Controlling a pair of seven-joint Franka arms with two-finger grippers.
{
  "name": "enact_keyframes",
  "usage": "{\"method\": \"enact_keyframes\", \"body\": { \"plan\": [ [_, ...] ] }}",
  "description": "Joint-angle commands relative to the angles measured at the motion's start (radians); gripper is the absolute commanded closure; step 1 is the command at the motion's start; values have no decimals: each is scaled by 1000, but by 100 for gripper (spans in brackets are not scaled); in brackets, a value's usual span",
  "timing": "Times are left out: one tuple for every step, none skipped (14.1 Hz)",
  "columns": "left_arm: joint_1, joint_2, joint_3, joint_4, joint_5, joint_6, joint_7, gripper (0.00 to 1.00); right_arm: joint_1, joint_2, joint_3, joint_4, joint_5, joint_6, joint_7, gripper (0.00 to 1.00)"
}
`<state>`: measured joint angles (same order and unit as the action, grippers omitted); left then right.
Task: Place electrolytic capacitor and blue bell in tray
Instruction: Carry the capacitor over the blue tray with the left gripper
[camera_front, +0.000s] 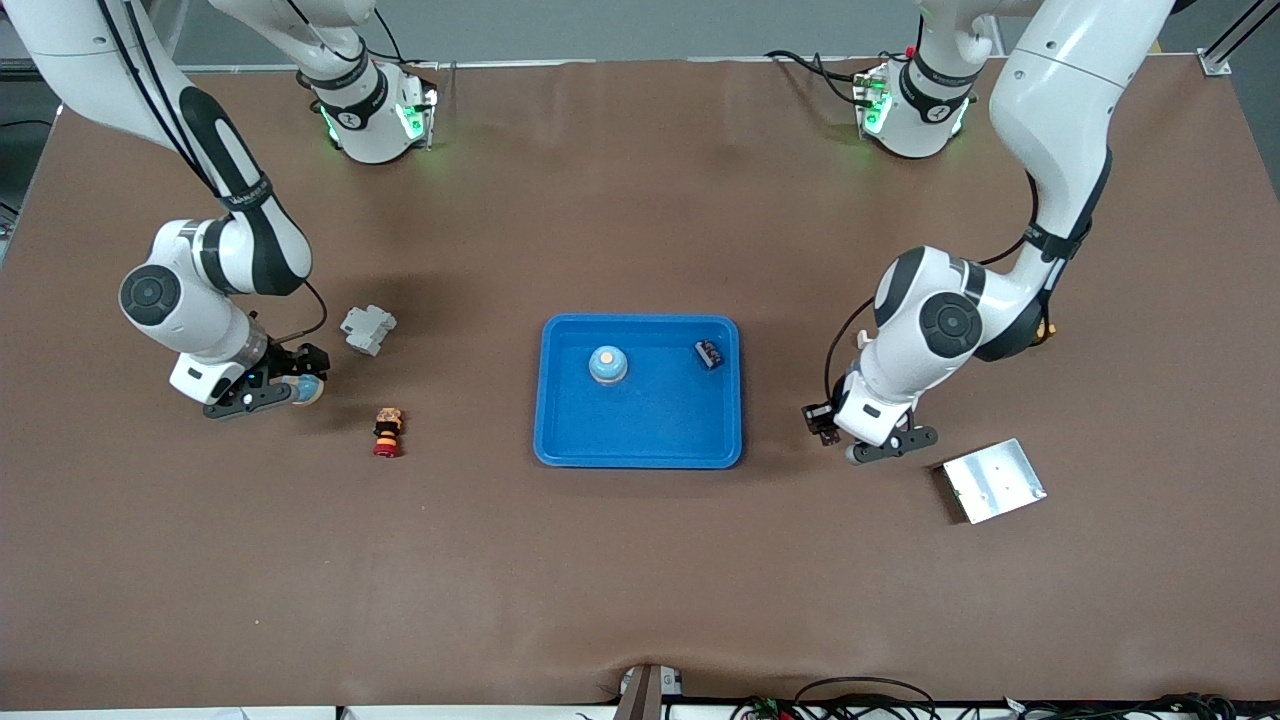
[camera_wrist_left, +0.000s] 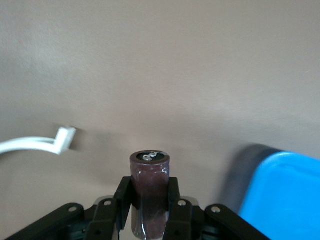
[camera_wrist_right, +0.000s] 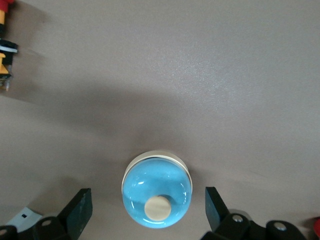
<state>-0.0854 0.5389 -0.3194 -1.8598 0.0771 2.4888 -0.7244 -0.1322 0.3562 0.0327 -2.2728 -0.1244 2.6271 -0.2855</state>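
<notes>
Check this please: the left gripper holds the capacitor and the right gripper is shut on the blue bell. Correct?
Not quite. The left gripper does hold the capacitor, but the right gripper is open: the right wrist view shows its fingers standing apart from the blue bell, one on each side.

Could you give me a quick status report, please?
Left end effector shut on capacitor, beside tray. Right end effector open around blue bell. A bell already in tray.

no readable text, labels or numbers, marks on the capacitor (camera_wrist_left: 150, 200) top too blurred to read
</notes>
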Motion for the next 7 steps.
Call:
{"method": "enact_keyframes", "body": {
  "plan": [
    [-51,12,3,114,9,-103,-140,99,-30,13,24,-1,-9,22,-14,0],
    [-65,16,3,137,6,-119,-168,99,-32,15,24,-1,-11,25,-17,0],
    [-77,18,3,149,4,-119,-197,99,-33,17,23,-1,-11,25,-23,0],
    [-97,30,3,172,4,-119,-234,99,-34,23,23,-1,-11,27,-26,0],
    [-117,44,3,197,4,-119,-275,99,-35,27,23,-1,-9,37,-26,0],
    [-140,70,3,224,6,-119,-314,99,-35,29,23,-1,-9,43,-26,0],
    [-166,99,3,250,9,-119,-351,99,-40,29,23,-1,-9,44,-26,0]
  ]
}}
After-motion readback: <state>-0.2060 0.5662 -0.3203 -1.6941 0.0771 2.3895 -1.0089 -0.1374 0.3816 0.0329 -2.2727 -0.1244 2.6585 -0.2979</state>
